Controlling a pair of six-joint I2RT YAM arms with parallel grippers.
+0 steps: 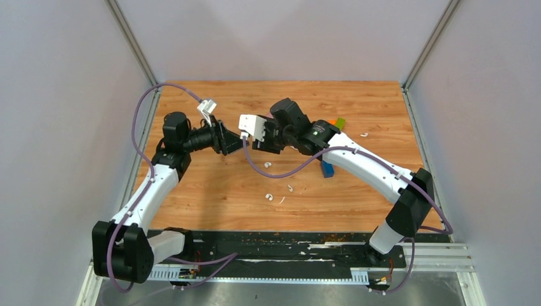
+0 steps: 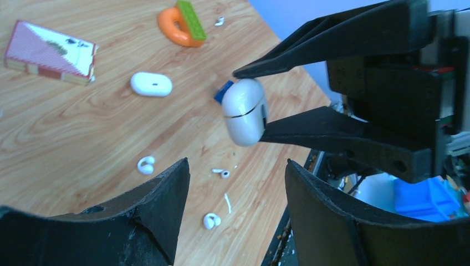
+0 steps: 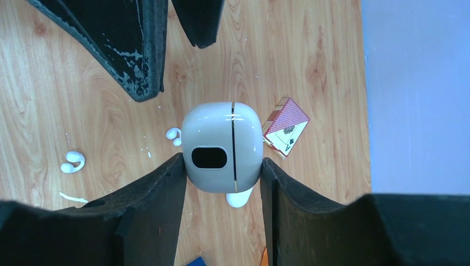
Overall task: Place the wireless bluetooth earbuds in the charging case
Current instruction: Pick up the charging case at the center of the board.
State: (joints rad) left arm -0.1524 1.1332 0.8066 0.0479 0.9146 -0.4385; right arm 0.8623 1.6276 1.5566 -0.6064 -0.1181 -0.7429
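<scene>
Above mid-table, right fingers (image 3: 161, 194) pinch the charging case (image 3: 213, 133), lid shut along its seam. Left fingers (image 2: 161, 205) spread, just short of it. Both earbuds (image 2: 146, 164) lie loose on the table (image 2: 66, 138). Nothing inserted yet; opening the lid likely comes first.

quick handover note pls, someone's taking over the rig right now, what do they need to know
Right gripper: shut on the cream-white rounded-square charging case, held up off the wooden table, lid closed.
Left gripper: open, empty, facing the case.
Two tiny white curved earbuds: loose on the table, apart from each other.
Done: case picked up.
Left: open the lid, then seat both buds, probably one at a time.
</scene>
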